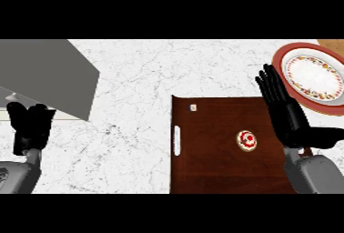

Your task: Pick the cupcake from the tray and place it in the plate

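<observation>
A small cupcake [246, 140] with white and red icing sits on the dark brown tray [208, 164], right of the tray's middle. A round plate [289, 57] with a red rim and flowered border lies at the far right, beyond the tray. My right hand [290, 117] hovers over the tray's right edge, just right of the cupcake, fingers straight and pointing away toward the plate, holding nothing. At the left edge my left hand [28, 125] rests with fingers up, away from the tray.
A grey box-like block [47, 73] fills the upper left of the white marble counter [134, 136]. A white handle [177, 140] shows on the tray's left edge. A wooden patch [334, 43] peeks in at the top right corner.
</observation>
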{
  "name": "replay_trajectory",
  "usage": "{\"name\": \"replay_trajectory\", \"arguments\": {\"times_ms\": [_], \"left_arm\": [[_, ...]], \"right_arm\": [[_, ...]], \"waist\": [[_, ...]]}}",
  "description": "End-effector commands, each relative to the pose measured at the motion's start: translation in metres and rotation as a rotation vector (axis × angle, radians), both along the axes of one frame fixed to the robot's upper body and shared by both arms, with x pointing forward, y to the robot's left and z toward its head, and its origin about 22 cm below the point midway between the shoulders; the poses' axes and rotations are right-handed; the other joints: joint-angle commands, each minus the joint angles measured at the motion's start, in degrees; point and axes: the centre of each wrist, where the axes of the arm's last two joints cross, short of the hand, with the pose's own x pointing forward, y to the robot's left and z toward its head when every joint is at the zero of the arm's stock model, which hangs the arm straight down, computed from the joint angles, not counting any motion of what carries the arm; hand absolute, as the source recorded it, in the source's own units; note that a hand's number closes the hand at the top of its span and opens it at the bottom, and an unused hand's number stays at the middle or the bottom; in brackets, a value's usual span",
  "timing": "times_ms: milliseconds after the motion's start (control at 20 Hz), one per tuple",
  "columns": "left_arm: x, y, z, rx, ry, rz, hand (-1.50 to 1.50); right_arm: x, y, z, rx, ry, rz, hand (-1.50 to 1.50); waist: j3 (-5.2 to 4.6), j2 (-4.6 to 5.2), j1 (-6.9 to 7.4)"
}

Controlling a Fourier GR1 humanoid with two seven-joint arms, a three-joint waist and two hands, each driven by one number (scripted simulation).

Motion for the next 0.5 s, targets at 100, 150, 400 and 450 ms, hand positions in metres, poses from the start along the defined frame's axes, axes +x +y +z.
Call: {"name": "replay_trajectory", "arguments": {"times_ms": [100,150,400,450], "left_arm": [[-0.024,0.027,-0.005,0.150,-0.042,-0.052,0.00],[-0.027,0.018,-0.014,0.196,-0.058,-0.065,0.00],[-0.052,0.018,-0.025,0.222,-0.056,-0.131,0.00],[-0.055,0.010,-0.023,0.243,-0.068,-0.137,0.00]], "right_arm": [[0.007,0.006,0.030,0.312,0.052,0.123,-1.50],[0.000,0.003,0.023,0.398,0.061,0.146,-1.50],[-0.008,-0.020,0.024,0.211,-0.055,-0.265,-1.50],[-0.016,-0.006,0.010,0.231,-0.066,-0.290,-1.50]], "waist": [[-0.41,0.10,-0.24],[-0.35,0.06,-0.85],[-0.43,-0.23,-0.96],[-0.38,-0.18,-0.80]]}}
